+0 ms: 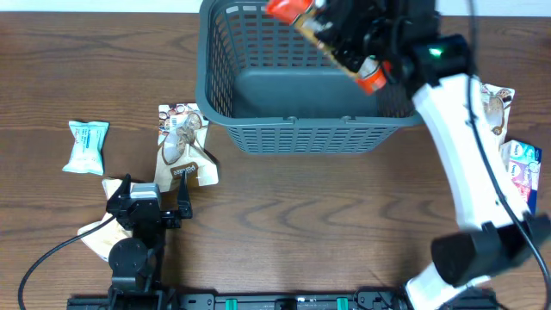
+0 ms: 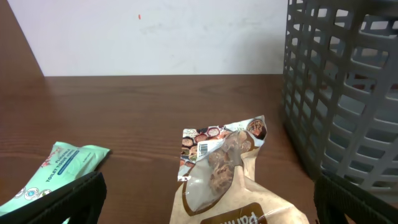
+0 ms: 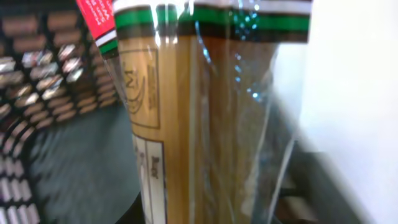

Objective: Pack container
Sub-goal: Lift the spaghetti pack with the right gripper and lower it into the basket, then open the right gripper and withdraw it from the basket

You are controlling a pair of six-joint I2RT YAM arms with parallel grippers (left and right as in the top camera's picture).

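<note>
Brown wooden table (image 1: 301, 215): your right claw (image 1: 366, 43) grips tan red-ended snack packet (image 1: 293, 13) over dark grey lattice plastic basket (image 1: 293, 120); next you lower, release; left claw (image 1: 148, 196) open.

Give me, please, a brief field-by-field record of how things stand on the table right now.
container: dark grey basket, upright at the far side of the table
right gripper: shut on red-ended packet, held over the basket's opening
left gripper: open, holding nothing, at the near end of the brown pouch
left of basket: brown pouch, mint packet
right of basket: pale pouch, blue-and-white packet, both partly behind the arm
</note>
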